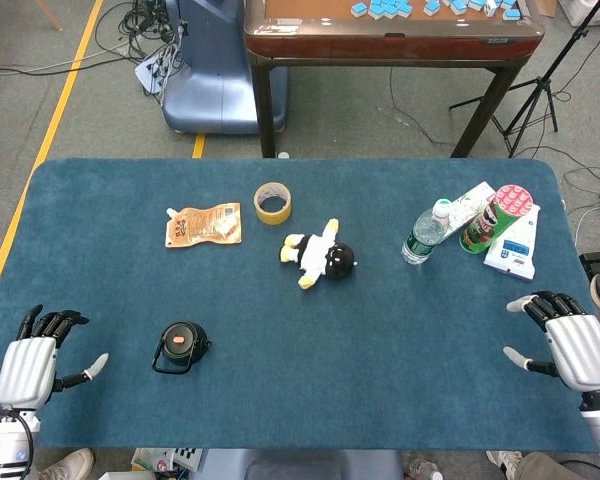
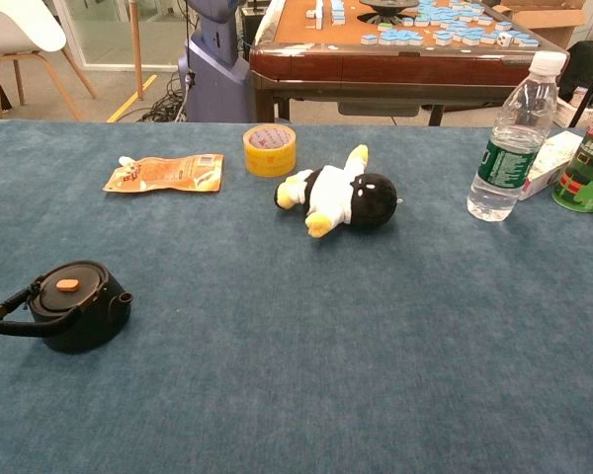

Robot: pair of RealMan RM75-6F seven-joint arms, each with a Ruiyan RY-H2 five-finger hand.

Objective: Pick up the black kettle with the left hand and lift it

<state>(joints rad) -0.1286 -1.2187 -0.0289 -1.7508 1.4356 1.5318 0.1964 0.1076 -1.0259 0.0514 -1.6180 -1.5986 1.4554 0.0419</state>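
The black kettle [image 1: 183,346] [image 2: 71,305] stands upright on the blue table near its front left, with an orange knob on its lid and its handle folded toward the left. My left hand [image 1: 35,362] hovers at the table's front left corner, fingers spread and empty, a short way left of the kettle and apart from it. My right hand [image 1: 570,342] hovers at the front right edge, fingers apart, holding nothing. Neither hand shows in the chest view.
An orange pouch [image 1: 203,224], a yellow tape roll [image 1: 273,203] and a penguin plush [image 1: 321,255] lie mid-table behind the kettle. A water bottle [image 1: 424,232], green can [image 1: 495,220] and white packets [image 1: 515,243] sit at the back right. Another table [image 1: 390,30] stands beyond.
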